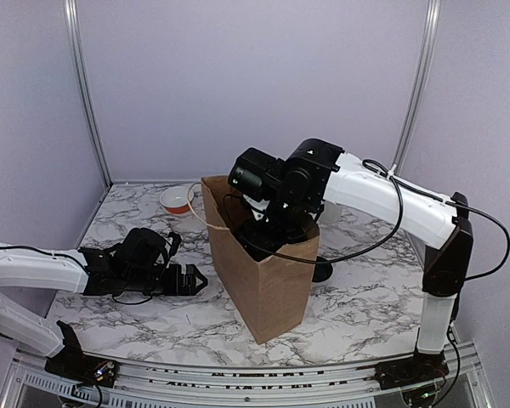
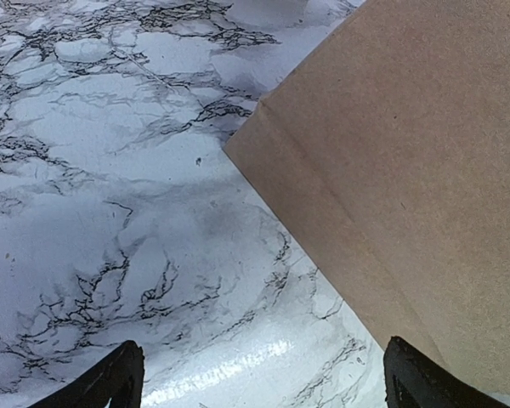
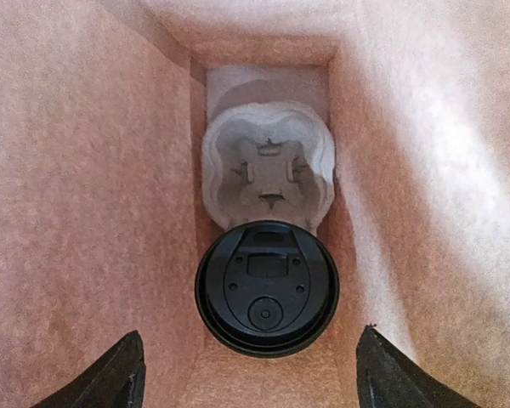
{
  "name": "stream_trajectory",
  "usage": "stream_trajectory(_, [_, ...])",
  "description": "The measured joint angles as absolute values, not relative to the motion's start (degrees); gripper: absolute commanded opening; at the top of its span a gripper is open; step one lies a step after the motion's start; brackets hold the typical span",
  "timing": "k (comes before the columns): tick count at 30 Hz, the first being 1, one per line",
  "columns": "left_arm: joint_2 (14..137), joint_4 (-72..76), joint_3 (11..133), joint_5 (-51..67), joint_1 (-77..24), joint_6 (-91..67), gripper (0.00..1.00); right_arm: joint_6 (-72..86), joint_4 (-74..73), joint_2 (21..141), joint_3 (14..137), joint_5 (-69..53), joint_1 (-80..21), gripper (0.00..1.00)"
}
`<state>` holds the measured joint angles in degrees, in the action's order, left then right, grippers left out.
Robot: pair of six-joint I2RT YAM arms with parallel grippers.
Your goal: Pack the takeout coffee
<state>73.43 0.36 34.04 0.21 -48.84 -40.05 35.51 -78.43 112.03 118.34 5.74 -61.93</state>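
Note:
A brown paper bag stands upright mid-table. In the right wrist view I look down into it: the round black lid of the takeout coffee sits at the bottom, hiding the cup under it, next to an empty pocket of the pale moulded-pulp carrier. My right gripper is open above the lid, touching nothing; its wrist hangs over the bag's mouth. My left gripper hovers low over the table, open and empty, just left of the bag, whose side also shows in the left wrist view.
A white bowl with a red band sits at the back left near the wall. The bag's string handle loops beside it. Lilac walls close the back and sides. Bare marble tabletop lies left of the bag.

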Motion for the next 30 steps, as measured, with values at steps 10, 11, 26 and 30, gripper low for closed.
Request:
stream_trajectory(10, [73.03,-0.93,35.64,0.19,-48.66,-39.55,0.99,35.81,-78.48,111.79,122.80,8.36,-62.00,0.83])
stream_trajectory(11, [73.03,-1.10,35.77,0.19,-48.66,-39.53,0.99,35.81,-78.32,111.57,122.89,8.69,-62.00,0.83])
stream_trajectory(26, [71.96,-3.36,38.13,0.19,-48.64,-39.38,0.99,35.79,-73.19,106.91,119.68,9.58,-61.54,0.83])
stream_trajectory(30, [71.94,-4.19,39.09,0.12,-48.64,-39.20,0.99,35.77,-70.65,105.23,118.85,9.56,-61.06,0.83])
